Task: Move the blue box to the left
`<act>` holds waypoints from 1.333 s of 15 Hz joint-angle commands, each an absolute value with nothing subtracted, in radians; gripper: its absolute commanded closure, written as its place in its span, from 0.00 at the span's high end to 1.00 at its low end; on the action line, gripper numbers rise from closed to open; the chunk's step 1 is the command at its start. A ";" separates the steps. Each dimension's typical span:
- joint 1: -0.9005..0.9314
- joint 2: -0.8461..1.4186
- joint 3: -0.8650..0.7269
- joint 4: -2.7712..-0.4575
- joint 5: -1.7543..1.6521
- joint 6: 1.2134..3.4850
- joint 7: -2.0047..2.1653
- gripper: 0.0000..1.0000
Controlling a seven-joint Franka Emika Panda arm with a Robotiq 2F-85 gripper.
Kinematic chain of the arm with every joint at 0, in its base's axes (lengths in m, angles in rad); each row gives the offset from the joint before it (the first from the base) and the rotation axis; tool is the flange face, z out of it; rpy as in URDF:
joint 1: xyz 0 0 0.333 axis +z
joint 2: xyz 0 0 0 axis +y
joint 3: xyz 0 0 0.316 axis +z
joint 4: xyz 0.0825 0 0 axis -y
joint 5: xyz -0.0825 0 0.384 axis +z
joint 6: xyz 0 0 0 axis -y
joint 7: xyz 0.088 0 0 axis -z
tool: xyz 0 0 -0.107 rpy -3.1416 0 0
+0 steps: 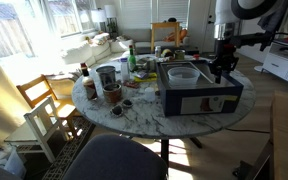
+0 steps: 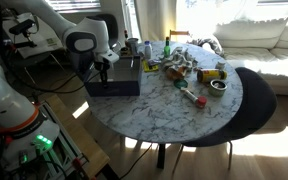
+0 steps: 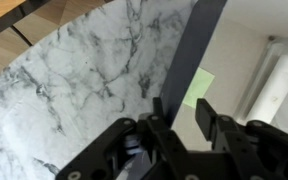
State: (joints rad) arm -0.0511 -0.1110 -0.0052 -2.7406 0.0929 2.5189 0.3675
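Note:
The blue box (image 1: 199, 98) is a large, low, navy box with white labels on its side. It sits at the edge of the round marble table (image 1: 134, 118) and shows in both exterior views (image 2: 112, 84). My gripper (image 1: 220, 72) hangs over the box's end wall (image 2: 104, 68). In the wrist view the gripper (image 3: 182, 112) is open and straddles the dark wall (image 3: 199, 40). One finger is at the wall and the other is inside over the pale interior, with a gap between that finger and the wall.
Bottles, cups, tins and a red-capped item (image 2: 189, 70) crowd the table beyond the box (image 1: 112, 82). Wooden chairs (image 1: 44, 105) and a dark chair (image 2: 254, 95) ring the table. Inside the box are a green note (image 3: 197, 85) and a white roll (image 3: 276, 80).

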 commanded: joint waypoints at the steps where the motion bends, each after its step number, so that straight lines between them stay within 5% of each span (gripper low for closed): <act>1: -0.041 -0.272 -0.037 -2.779 0.211 2.425 0.226 0.72; 5: -0.093 -0.425 -0.096 -2.753 0.159 2.236 0.117 0.99; 9: -0.213 -0.518 -0.168 -2.690 0.025 2.121 0.040 1.00; 20: -0.390 -0.585 -0.202 -2.588 -0.097 2.311 0.117 1.00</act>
